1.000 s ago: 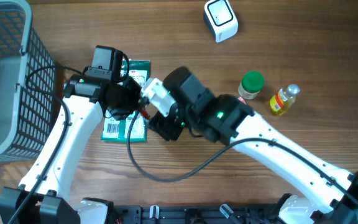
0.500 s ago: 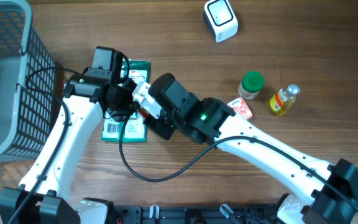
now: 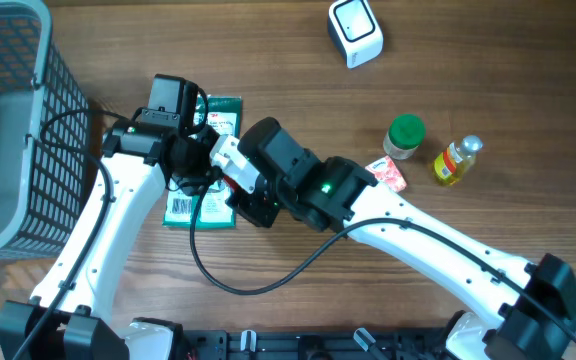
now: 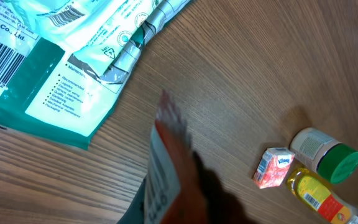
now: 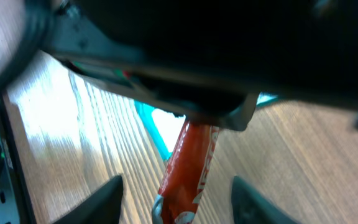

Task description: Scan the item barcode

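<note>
Right wrist view showed it best: the slim red packet with white lettering hung clear of the wooden table, pinched at its top end by the left gripper, which was clamped fully shut on it. The right gripper had its fingers roughly half apart either side of the packet's lower end, not touching it as far as I could tell. From overhead, all this was just above the flat green-and-white plastic pouch lying on the table, well apart from the small white scanner box.

My guess: that packet's light and thin, probably floppy and a bit slick, so it'd twist if grabbed by a corner. I'd pinch flat across the free lower end, firm but not crushing, keeping off the barcode. Couldn't spot the code in any view though.
</note>
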`<action>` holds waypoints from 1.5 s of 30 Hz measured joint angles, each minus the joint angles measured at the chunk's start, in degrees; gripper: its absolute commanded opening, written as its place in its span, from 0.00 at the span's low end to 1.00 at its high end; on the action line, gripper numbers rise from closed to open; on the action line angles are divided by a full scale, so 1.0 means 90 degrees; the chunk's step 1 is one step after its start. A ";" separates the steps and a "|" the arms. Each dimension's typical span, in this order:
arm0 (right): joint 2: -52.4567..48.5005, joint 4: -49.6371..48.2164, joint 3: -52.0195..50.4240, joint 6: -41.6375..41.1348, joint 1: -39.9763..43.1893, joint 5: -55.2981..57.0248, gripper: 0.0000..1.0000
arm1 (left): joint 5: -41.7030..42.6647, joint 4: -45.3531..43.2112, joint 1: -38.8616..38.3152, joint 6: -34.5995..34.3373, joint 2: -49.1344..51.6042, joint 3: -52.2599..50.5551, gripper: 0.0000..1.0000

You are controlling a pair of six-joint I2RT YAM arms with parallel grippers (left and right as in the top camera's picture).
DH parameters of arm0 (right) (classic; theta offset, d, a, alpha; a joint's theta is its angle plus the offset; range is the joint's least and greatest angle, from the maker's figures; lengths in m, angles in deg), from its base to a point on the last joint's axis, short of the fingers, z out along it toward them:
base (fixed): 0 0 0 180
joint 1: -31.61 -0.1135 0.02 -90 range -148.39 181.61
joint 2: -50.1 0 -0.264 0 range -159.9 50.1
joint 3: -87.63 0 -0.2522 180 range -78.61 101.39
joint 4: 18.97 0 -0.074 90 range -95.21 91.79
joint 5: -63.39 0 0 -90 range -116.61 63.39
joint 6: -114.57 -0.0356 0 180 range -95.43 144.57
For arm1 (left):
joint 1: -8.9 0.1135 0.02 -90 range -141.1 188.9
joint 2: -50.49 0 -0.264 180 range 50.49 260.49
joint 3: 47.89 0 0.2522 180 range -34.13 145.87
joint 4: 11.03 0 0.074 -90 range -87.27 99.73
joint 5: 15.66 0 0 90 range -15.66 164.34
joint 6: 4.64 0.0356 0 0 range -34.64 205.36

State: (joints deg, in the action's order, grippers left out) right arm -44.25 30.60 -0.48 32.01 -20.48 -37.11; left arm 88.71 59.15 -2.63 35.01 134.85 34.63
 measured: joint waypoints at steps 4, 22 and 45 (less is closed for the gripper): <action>-0.0221 0.0022 0.0000 -0.0019 0.0000 0.0000 0.04 | 0.0000 -0.0005 0.0000 -0.0019 0.0000 0.0000 0.04; -0.0209 0.0646 0.0000 -0.0583 0.1071 -0.1647 0.04 | -0.0087 -0.1690 0.0709 0.0423 -0.0107 -0.0002 1.00; -0.0206 0.4588 0.0000 0.3322 0.2985 -0.6696 0.04 | -0.0313 -0.2263 0.2395 0.3791 -0.0219 0.0000 1.00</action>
State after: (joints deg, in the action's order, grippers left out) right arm -46.11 71.89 -0.48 61.91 6.38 -97.37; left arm 85.89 38.78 18.92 69.13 132.88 34.63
